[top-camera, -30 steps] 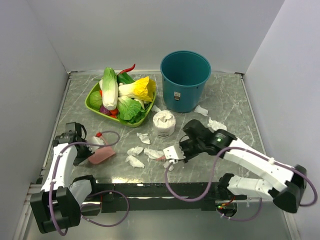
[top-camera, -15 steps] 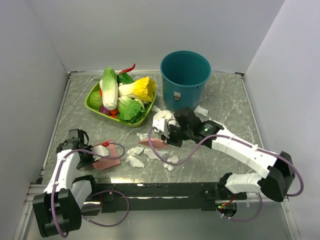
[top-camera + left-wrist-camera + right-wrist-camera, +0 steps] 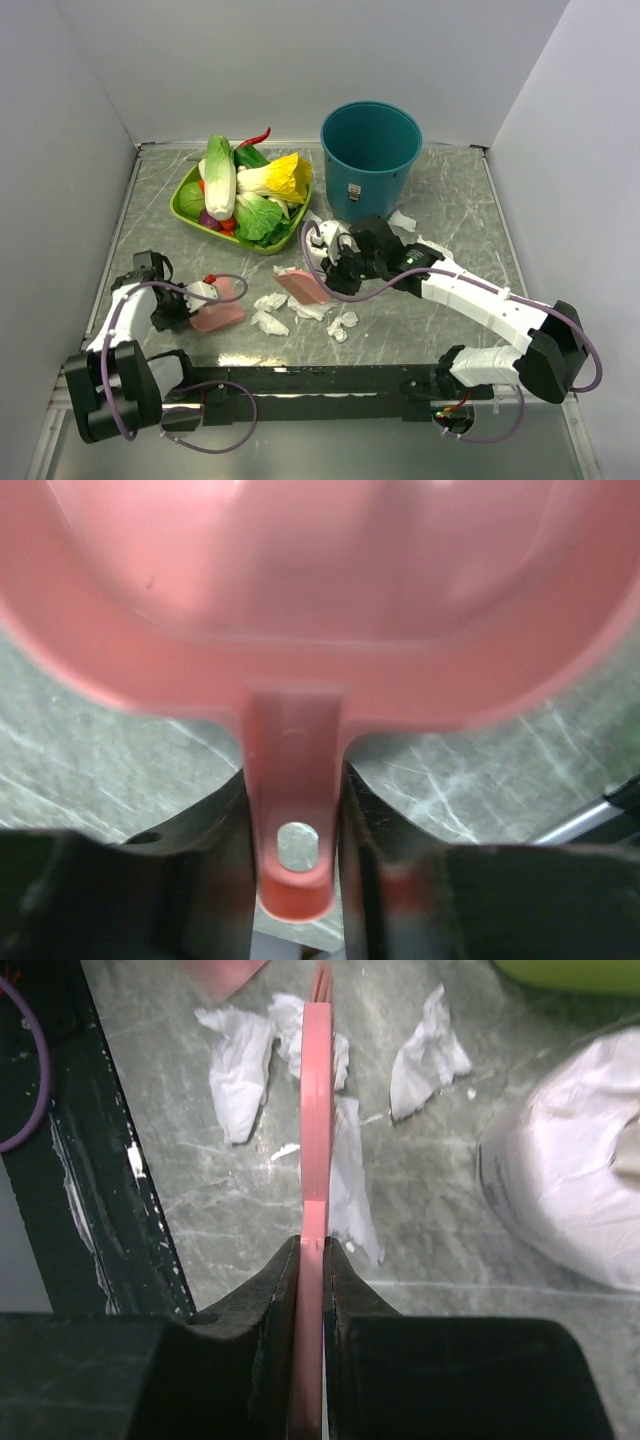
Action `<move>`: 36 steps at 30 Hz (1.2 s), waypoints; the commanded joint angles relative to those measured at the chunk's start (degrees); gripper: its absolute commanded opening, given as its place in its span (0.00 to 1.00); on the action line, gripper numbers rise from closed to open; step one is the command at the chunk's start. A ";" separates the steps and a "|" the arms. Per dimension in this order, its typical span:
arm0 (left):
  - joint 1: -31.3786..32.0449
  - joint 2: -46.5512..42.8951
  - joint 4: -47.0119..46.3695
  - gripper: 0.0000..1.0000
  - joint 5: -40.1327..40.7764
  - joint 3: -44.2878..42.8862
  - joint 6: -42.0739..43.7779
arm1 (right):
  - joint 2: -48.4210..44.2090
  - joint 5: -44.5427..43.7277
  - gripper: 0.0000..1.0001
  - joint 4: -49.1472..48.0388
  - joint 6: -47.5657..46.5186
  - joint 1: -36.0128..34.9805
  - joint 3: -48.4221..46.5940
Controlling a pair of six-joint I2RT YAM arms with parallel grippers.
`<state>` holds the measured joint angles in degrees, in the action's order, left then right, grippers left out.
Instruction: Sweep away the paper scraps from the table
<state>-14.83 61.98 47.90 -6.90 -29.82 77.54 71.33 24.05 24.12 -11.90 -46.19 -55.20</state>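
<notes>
Left gripper (image 3: 190,303) (image 3: 295,820) grasping pink plastic dustpan (image 3: 218,316) (image 3: 320,600) by handle, near-left on grey marble desk (image 3: 450,200). Right gripper (image 3: 330,270) (image 3: 312,1290) clamps thin pink paddle (image 3: 303,287) (image 3: 316,1110) among crumpled white paper scraps (image 3: 270,320) (image 3: 235,1055).

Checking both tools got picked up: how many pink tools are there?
2: the dustpan, held by the left gripper, near-left; the scraper, held by the right gripper, centre, among the scraps.

paper scraps (image 3: 268,321): crumpled white wads, scattered mid-table | table (image 3: 455,195): grey marble, flat
</notes>
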 commanded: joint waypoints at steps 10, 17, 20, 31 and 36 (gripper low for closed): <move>-0.90 -2.82 9.31 0.01 -2.86 -4.36 4.72 | -9.00 -7.35 0.00 9.86 -4.00 7.96 4.14; -0.82 -2.83 13.89 0.01 -0.93 -4.54 9.29 | -19.11 -7.63 0.00 22.62 -13.14 13.49 6.77; -0.82 -2.39 13.36 0.01 0.56 -4.28 11.31 | -24.30 -7.10 0.00 22.89 -16.13 14.82 6.07; 2.52 -1.68 14.94 0.01 1.80 -6.13 12.03 | -9.84 -15.50 0.00 11.93 -11.83 0.52 -6.75; 8.05 -5.81 13.28 0.01 2.14 -2.79 7.20 | -0.07 -23.96 0.00 7.09 -1.56 -4.77 -14.65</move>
<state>-10.24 59.29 60.34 -3.77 -34.11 87.33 66.59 9.17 38.11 -21.65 -47.72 -62.52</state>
